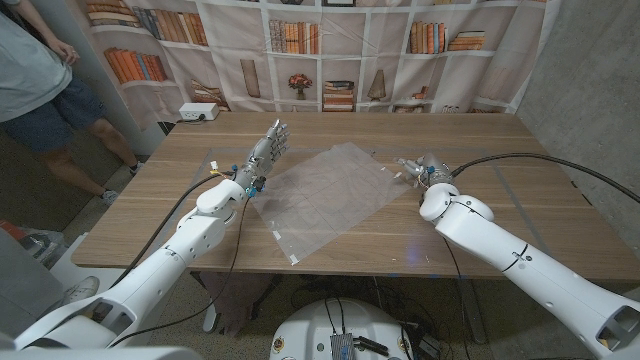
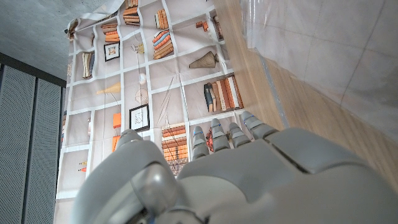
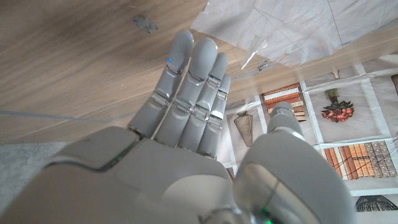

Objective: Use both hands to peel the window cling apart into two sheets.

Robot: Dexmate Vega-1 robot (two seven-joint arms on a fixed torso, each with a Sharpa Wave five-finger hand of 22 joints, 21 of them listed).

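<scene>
Lighting is even and bright, with soft shadows. Faint glare marks the window cling (image 1: 325,195). Both wrist views blur the nearest hand surfaces.

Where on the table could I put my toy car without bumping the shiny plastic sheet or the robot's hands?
Bare wood lies along the far edge of the brown wooden table and its right end. The middle is crowded: the clear plastic window cling sheet lies between the left hand and right hand.
</scene>
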